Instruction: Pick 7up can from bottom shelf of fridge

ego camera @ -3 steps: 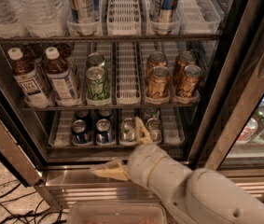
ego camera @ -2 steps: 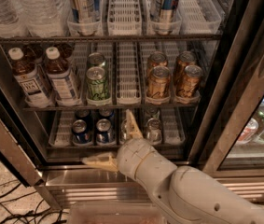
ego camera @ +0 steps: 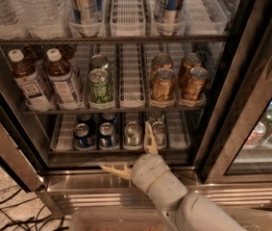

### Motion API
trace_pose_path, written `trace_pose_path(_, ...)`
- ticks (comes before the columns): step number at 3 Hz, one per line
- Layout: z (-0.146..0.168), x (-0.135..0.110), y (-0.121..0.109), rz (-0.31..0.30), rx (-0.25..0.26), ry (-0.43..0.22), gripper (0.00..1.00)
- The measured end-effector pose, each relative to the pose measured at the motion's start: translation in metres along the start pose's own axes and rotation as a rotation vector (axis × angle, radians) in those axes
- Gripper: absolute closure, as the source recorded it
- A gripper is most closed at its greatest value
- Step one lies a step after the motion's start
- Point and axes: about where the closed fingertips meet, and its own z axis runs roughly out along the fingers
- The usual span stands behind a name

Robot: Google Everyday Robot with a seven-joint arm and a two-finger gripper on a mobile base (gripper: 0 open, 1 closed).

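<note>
We see the robot's pale arm (ego camera: 174, 196) rising from the lower edge of the view, its wrist bent toward the open fridge (ego camera: 217, 105). The gripper (ego camera: 124, 146) sits at the front lip of the bottom shelf (ego camera: 179, 129), fingers spread very wide and holding nothing. One finger (ego camera: 150, 137) points straight up; the other (ego camera: 114, 169) points left along the steel base panel (ego camera: 68, 189). The 7up can (ego camera: 132, 133) stands upright in a middle lane, just left of the upright finger and above the sideways one, seemingly untouched. Two dark blue cans (ego camera: 107, 134) stand to its left, and another silvery can (ego camera: 159, 129) stands partly behind the upright finger
</note>
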Motion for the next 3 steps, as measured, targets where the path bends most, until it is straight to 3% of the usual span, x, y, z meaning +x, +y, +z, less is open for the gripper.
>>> trace_pose_path(1,-0.018,0.046,-0.008,0.103,0.039,-0.044,0.00)
trace_pose_path(2,-0.022,0.099,-0.002,0.255,0.020,-0.056,0.00)
trace_pose_path(3,-0.025,0.139,0.005,0.343,-0.008,0.009,0.00)
